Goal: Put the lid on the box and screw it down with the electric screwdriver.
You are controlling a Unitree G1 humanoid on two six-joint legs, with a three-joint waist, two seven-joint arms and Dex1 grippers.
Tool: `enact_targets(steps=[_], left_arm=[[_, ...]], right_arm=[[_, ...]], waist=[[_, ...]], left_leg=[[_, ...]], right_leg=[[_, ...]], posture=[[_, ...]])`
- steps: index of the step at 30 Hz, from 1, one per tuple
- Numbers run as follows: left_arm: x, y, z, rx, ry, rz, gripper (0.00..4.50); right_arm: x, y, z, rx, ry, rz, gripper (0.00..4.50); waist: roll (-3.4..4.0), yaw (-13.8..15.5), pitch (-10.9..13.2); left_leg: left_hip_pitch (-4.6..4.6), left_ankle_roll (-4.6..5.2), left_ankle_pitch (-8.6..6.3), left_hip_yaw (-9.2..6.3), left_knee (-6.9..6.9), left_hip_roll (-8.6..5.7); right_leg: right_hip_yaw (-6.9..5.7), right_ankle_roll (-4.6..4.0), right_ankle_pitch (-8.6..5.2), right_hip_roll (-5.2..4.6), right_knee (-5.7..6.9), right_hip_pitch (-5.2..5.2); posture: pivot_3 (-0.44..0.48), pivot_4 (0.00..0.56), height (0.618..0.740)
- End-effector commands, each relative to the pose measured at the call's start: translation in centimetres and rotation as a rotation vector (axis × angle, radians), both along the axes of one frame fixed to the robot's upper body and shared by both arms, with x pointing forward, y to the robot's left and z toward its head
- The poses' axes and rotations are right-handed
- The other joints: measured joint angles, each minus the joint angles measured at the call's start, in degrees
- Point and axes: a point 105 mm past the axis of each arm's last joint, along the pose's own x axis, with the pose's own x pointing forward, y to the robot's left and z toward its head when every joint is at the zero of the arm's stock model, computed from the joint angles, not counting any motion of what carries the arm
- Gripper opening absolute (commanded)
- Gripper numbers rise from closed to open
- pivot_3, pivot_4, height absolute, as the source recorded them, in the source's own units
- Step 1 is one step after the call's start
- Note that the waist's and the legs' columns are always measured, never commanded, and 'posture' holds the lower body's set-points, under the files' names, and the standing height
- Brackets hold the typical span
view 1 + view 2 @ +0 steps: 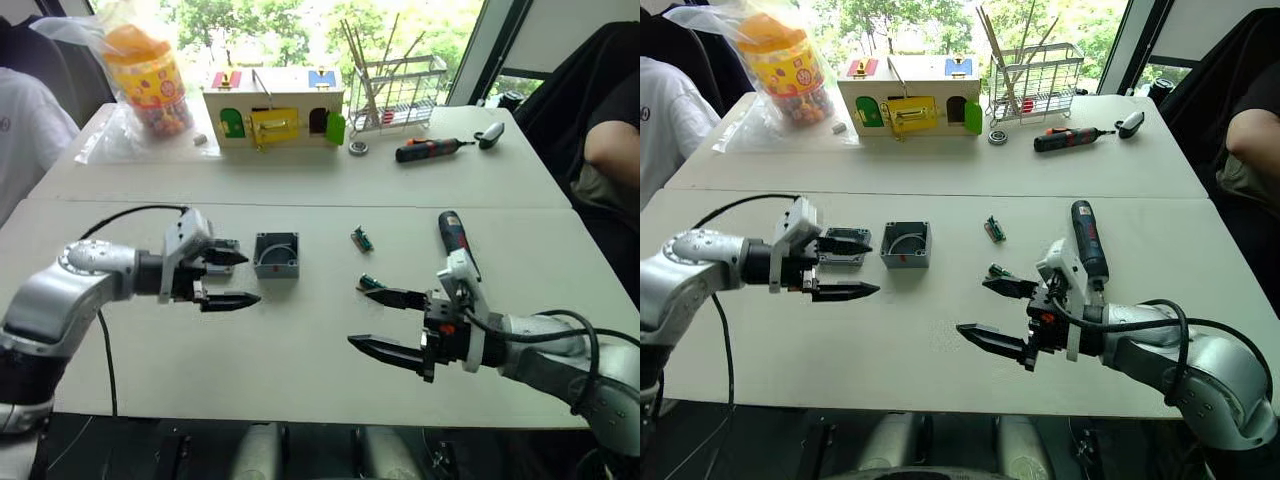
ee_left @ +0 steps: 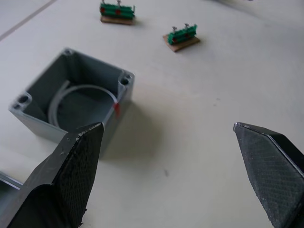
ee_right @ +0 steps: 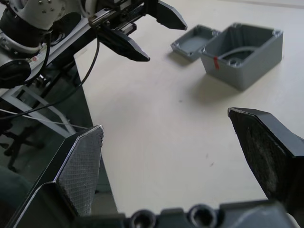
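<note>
- left gripper [image 1: 233,279] hangs well above the white table [image 1: 300,350], fingers spread wide, nothing between them.
- the lid [image 1: 845,246] lies flat right behind its upper fingertip, rim up, on the side away from the robot.
- the box [image 1: 277,254] sits just beyond those fingertips, a step toward the table's middle, open side up, red mark [image 2: 116,109] on the middle of the wall facing the robot; lid and box are close but not touching.
- right gripper [image 1: 992,312] also gapes open and empty above bare tabletop, near the front edge.
- the electric screwdriver [image 1: 455,239] lies flat on the outer side of the right gripper, beside its wrist.
- two small green terminal blocks [image 2: 180,37] lie apart past the right fingertips.
- wide open table between the two grippers.
</note>
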Motion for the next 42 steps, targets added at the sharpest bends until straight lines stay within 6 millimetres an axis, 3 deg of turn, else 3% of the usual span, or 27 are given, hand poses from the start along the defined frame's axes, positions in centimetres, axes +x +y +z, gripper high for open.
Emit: enact_targets(steps=[1,10,22,25,32,38,42], left_arm=[[1.5,-0.1,-0.3,0.192,-0.068,-0.109,4.50],[4.2,-3.4,-1.5,0.418,-0.199,-0.361,4.50],[5.8,-4.2,-3.3,0.496,-0.190,-0.453,4.50],[5.9,-4.4,-3.5,0.484,-0.187,-0.459,3.71],[5.6,-5.0,-3.5,0.470,-0.183,-0.488,0.14],[5.3,-4.8,-3.8,0.490,-0.178,-0.509,0.06],[4.7,-6.5,-1.9,0.407,-0.255,-0.597,0.06]], right_arm=[[1.0,0.6,0.4,-0.008,-0.053,-0.043,4.44],[1.4,1.5,-2.1,-0.100,-0.096,-0.066,4.44],[1.9,1.8,-1.2,-0.070,-0.163,-0.153,4.44],[1.9,1.8,-1.0,-0.067,-0.168,-0.165,4.50],[2.3,1.7,-0.7,-0.061,-0.175,-0.190,4.50],[2.5,1.6,-0.6,-0.064,-0.175,-0.201,4.50],[2.2,1.0,-0.6,-0.065,-0.151,-0.187,4.50]], waist=[[0.01,-0.1,0.0],[0.01,-0.2,0.0],[0.01,-0.3,0.0],[0.01,-0.2,0.0],[0.01,-0.3,0.0],[0.01,-0.4,0.0],[0.01,-0.2,0.0]], left_leg=[[0.00,0.06,-0.04,0.04,0.00,-0.02],[-0.80,-0.01,0.03,0.05,0.26,0.01],[-0.79,0.04,0.00,-0.01,0.29,0.00],[-0.79,0.04,0.00,-0.01,0.30,0.00],[-0.79,0.03,0.01,-0.03,0.31,-0.01],[-0.79,0.04,0.00,-0.04,0.31,-0.01],[-0.79,0.03,0.01,-0.04,0.31,-0.01]], right_leg=[[0.01,0.00,0.00,-0.01,0.00,-0.02],[-0.01,0.00,0.00,0.04,0.25,-0.86],[-0.02,0.01,0.01,0.03,0.31,-0.85],[-0.02,0.01,0.01,0.02,0.31,-0.84],[-0.03,0.02,0.01,0.02,0.34,-0.84],[-0.04,0.02,0.01,0.03,0.35,-0.85],[-0.04,0.02,0.01,0.02,0.36,-0.85]], posture=[[0.000,0.150,0.736],[0.000,0.150,0.736],[0.000,0.150,0.736],[0.000,0.150,0.736],[0.000,0.150,0.736],[0.000,0.150,0.736],[0.000,0.150,0.736]])
